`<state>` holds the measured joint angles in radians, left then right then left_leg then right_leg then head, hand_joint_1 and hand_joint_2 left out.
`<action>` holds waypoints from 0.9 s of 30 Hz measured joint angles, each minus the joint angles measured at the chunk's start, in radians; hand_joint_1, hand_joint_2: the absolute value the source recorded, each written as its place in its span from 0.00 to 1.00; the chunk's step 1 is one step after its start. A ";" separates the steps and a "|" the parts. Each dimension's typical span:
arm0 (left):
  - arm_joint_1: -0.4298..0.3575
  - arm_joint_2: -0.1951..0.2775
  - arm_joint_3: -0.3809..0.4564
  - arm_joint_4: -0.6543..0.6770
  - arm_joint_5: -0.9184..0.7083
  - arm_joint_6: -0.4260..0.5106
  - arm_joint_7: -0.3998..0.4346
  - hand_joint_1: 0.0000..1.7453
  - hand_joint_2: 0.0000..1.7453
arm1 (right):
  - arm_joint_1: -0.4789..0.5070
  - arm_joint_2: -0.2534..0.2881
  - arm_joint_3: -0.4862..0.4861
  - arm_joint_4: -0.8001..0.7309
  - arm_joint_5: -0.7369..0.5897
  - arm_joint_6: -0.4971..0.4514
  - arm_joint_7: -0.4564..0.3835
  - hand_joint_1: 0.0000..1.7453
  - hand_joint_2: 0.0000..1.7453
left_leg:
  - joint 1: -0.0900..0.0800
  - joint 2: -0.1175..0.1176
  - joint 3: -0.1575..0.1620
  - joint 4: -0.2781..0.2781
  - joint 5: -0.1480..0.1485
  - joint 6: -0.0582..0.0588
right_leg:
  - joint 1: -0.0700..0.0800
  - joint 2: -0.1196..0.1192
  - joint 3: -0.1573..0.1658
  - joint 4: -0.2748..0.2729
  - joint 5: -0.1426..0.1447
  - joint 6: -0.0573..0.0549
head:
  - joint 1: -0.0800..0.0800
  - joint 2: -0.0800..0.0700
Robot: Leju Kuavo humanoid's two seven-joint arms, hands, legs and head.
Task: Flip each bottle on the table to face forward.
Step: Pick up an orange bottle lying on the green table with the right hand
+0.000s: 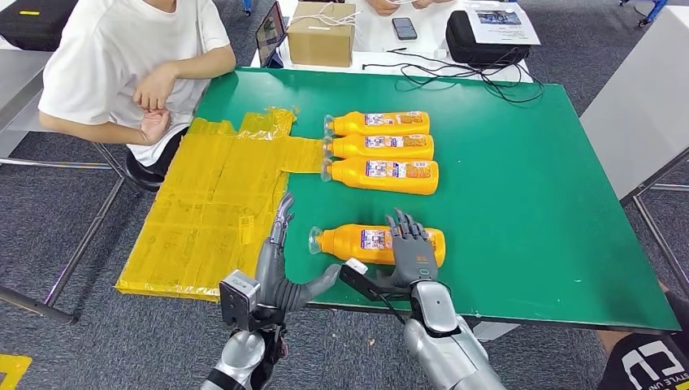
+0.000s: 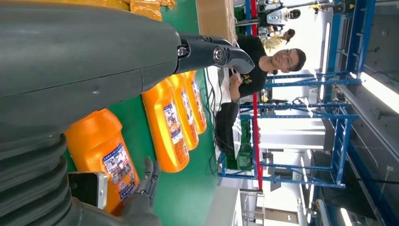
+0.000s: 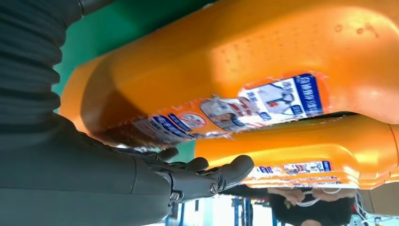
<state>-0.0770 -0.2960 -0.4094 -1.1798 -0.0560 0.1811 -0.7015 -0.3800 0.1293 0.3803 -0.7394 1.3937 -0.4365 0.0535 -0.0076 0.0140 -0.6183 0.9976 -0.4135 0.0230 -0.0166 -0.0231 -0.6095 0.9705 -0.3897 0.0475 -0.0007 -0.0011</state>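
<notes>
We observed the near bottle [image 1: 375, 244] lying on its side on the green table [image 1: 528, 211], label up, apart from the row of three bottles [image 1: 382, 150] beyond it. From the head view, our right hand [image 1: 410, 248] rested over the near bottle's base end, fingers draped on it; the right wrist view showed those fingers [image 3: 207, 174] against its labelled side. Our left hand [image 1: 284, 260] stood released beside its cap, fingers apart. The left wrist view showed a seated person [image 2: 263, 61] beyond the table.
</notes>
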 joint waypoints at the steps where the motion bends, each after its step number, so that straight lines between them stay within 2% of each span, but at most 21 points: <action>1: 0.002 0.000 0.003 -0.001 -0.003 -0.001 0.000 0.00 1.00 | -0.003 0.000 0.012 0.000 0.028 0.004 0.031 0.00 1.00 | 0.000 0.000 0.000 0.000 0.000 0.000 | 0.000 0.000 0.000 0.000 0.000 0.000 | 0.000 0.000; 3: 0.006 0.000 0.008 -0.005 -0.009 -0.002 0.000 0.00 1.00 | -0.006 -0.001 0.031 -0.002 0.067 0.008 0.072 0.00 1.00 | 0.000 0.000 0.000 0.000 0.000 0.000 | 0.000 0.000 0.000 0.000 0.000 0.000 | 0.000 0.000; 6: 0.010 0.000 0.016 -0.008 -0.013 -0.002 0.000 0.00 1.00 | -0.007 -0.003 0.050 -0.005 0.083 0.012 0.092 0.00 1.00 | 0.000 0.000 0.000 0.000 0.000 0.000 | 0.000 0.000 0.000 0.000 0.000 0.000 | 0.000 0.000; 22: 0.011 -0.002 0.024 -0.007 -0.019 0.003 0.000 0.00 1.00 | -0.029 -0.029 0.059 -0.002 0.036 0.083 0.090 0.00 1.00 | 0.000 0.000 0.001 0.000 0.000 0.000 | 0.000 0.000 0.001 0.000 0.000 0.000 | 0.000 0.000; 27: 0.011 -0.002 0.025 -0.006 -0.022 0.009 0.000 0.00 1.00 | -0.053 -0.032 0.052 0.028 0.032 0.114 0.111 0.01 1.00 | 0.000 0.000 0.003 0.000 0.000 0.000 | 0.000 0.000 0.002 0.000 0.000 0.000 | 0.000 0.000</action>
<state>-0.0657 -0.2979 -0.3846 -1.1859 -0.0777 0.1898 -0.7015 -0.4326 0.0969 0.4320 -0.7117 1.4260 -0.3227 0.1649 -0.0077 0.0142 -0.6157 0.9977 -0.4135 0.0230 -0.0167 -0.0230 -0.6078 0.9703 -0.3897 0.0475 -0.0008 -0.0011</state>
